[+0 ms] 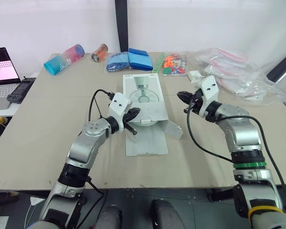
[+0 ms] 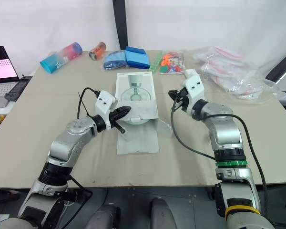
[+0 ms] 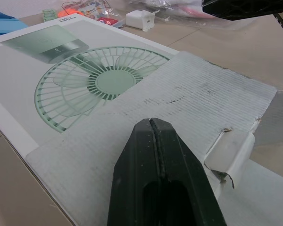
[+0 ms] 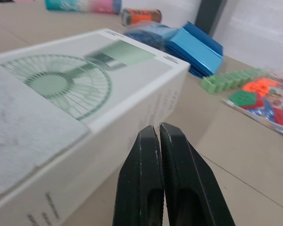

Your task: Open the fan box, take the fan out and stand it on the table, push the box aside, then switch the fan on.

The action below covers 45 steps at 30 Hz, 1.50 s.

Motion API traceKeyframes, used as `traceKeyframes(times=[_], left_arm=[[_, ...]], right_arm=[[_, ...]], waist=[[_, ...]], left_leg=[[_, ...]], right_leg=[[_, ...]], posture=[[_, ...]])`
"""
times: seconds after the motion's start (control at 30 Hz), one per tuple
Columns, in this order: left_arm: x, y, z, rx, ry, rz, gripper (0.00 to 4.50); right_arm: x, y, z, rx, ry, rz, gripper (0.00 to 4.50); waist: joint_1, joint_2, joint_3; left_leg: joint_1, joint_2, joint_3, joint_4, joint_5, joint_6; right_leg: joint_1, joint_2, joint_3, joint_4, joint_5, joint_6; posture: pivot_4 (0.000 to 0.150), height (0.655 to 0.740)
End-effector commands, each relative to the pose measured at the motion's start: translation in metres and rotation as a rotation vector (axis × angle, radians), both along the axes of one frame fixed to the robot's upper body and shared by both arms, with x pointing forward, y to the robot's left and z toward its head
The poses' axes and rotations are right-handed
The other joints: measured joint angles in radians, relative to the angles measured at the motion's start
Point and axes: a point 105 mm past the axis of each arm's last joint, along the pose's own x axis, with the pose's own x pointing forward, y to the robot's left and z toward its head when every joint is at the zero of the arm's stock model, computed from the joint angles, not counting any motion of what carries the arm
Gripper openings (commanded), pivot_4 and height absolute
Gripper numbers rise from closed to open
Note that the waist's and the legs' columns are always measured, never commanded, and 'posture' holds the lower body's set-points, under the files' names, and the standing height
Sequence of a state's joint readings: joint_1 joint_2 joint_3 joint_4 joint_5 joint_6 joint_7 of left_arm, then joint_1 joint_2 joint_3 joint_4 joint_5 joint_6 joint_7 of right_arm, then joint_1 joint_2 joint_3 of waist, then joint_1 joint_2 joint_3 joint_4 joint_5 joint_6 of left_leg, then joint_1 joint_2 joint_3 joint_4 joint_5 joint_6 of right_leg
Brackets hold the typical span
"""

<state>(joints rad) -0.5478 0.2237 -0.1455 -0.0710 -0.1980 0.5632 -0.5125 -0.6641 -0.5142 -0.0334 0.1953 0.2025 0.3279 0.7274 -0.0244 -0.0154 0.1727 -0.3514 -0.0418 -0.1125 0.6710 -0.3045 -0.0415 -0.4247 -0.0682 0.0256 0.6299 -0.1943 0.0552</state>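
Left claw [image 1: 135, 113] clenched, over fan box [image 1: 142, 82], flap [image 1: 155, 110] folded open; right claw [image 1: 181, 96] clenched beside

A tan table [image 1: 47, 95] stands before a white wall [image 1: 47, 24] with a dark post [image 1: 120, 24].

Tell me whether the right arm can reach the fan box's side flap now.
Probably yes: the right gripper, shut, hangs beside the fan box, and nothing stands between it and the side flap.

Quantity on the table [image 1: 47, 119]: one fan box [image 1: 142, 88]. Beyond the fan box: one pink-and-blue cylinder [image 1: 64, 58], one orange can [image 1: 99, 52], two blue packs [image 1: 140, 59], one bag of coloured pieces [image 1: 174, 64]. Far left of it: one laptop [image 1: 2, 71].
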Motion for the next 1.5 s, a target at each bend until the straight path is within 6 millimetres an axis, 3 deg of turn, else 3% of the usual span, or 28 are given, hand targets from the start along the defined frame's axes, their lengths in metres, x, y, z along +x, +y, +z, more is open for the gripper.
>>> traceKeyframes(times=[0.03,0.2,0.47,0.73,0.87,0.97,1.13,1.5], left_arm=[[-0.002,0.005,-0.006,0.017,0.017,0.006,0.0],[-0.004,0.005,-0.004,0.016,0.01,-0.007,0.0],[-0.005,0.006,-0.003,0.022,0.002,-0.013,0.0],[-0.013,0.003,0.017,-0.022,-0.082,-0.08,0.0],[-0.033,-0.013,0.04,-0.075,-0.162,-0.243,0.0],[-0.043,-0.025,0.028,0.0,-0.138,-0.303,0.0],[-0.047,-0.029,0.002,0.119,-0.082,-0.304,0.0],[-0.056,0.0,-0.011,0.252,0.014,-0.256,0.0]], right_arm=[[-0.024,0.038,0.012,-0.019,-0.043,0.202,0.12],[-0.037,0.052,-0.016,-0.104,0.024,0.281,0.12],[-0.03,0.043,-0.037,-0.157,0.1,0.226,0.12],[-0.03,0.046,-0.038,-0.139,0.099,0.227,0.12],[-0.029,0.048,-0.036,-0.139,0.088,0.225,0.12],[-0.029,0.049,-0.034,-0.134,0.082,0.221,0.12],[-0.031,0.05,-0.036,-0.135,0.083,0.223,0.12],[-0.033,0.048,-0.038,-0.134,0.089,0.22,0.12]], waist=[[-0.001,0.0,0.0],[0.0,0.0,0.0],[0.0,0.0,0.0],[0.0,0.0,0.0],[0.0,0.0,0.0],[0.0,0.0,0.0],[0.0,0.0,0.0],[-0.001,0.0,0.0]], left_leg=[[0.0,0.0,0.0,0.0,0.0,0.0],[0.0,0.0,0.0,0.0,0.0,0.0],[0.0,0.0,0.0,0.0,0.0,0.0],[0.0,0.0,0.0,0.0,0.0,0.0],[0.0,0.0,0.0,0.0,0.0,0.0],[0.0,0.0,0.0,0.0,0.0,0.0],[0.0,0.0,0.0,0.0,0.0,0.0],[0.0,0.001,-0.001,0.0,0.0,0.001]], right_leg=[[0.0,0.0,0.0,0.0,0.0,0.0],[0.0,0.0,0.0,0.0,0.0,0.0],[0.0,0.0,0.0,0.0,0.0,0.0],[0.0,0.0,0.0,0.0,0.0,0.0],[0.0,0.0,0.0,0.0,0.0,0.0],[0.0,0.0,0.0,0.0,0.0,0.0],[0.0,0.0,0.0,0.0,0.0,0.0],[0.0,0.001,0.0,0.0,0.0,0.0]], posture=[[0.15,0.74],[0.15,0.74],[0.15,0.74],[0.15,0.74],[0.15,0.74],[0.15,0.74],[0.15,0.74],[0.15,0.74]])
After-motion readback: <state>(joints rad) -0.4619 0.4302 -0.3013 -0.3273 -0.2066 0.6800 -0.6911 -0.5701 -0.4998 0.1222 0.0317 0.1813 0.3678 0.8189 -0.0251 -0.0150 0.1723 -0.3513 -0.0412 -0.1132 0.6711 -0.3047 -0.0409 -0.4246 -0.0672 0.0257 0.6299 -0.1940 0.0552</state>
